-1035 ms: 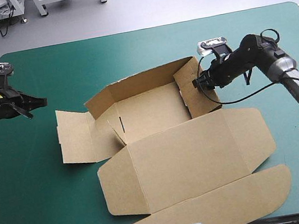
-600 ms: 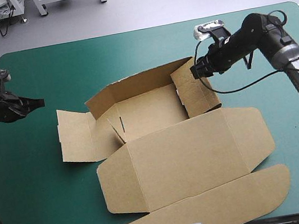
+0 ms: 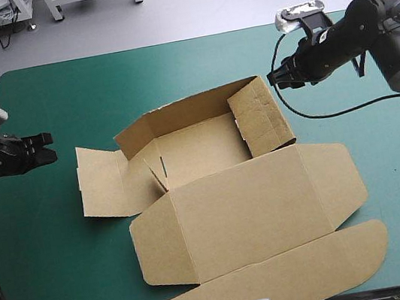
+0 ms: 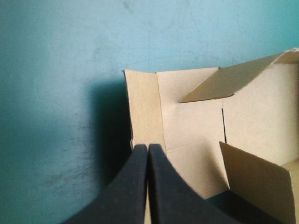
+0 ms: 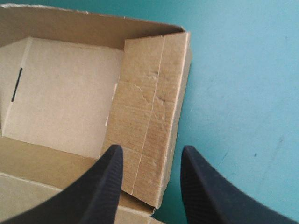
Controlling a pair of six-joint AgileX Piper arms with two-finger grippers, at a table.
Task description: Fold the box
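The brown box lies mid-table as an open tray, with its lid flat toward the near edge. Its back wall and right wall stand raised, and its left flap lies flat on the cover. My left gripper hovers shut to the left of that flap, apart from it. In the left wrist view the shut gripper points at the flap. My right gripper is open, just beyond the right wall's far corner. The right wrist view shows the gripper above that wall, holding nothing.
Teal-green cover shows on the far side and left of the box. The lid's rounded tuck flap reaches close to the table's near edge. The left arm sits at the table's left edge.
My right gripper has pulled away from the box's right wall, moving up and to the right. The left gripper has moved down toward the table. The box is unchanged.
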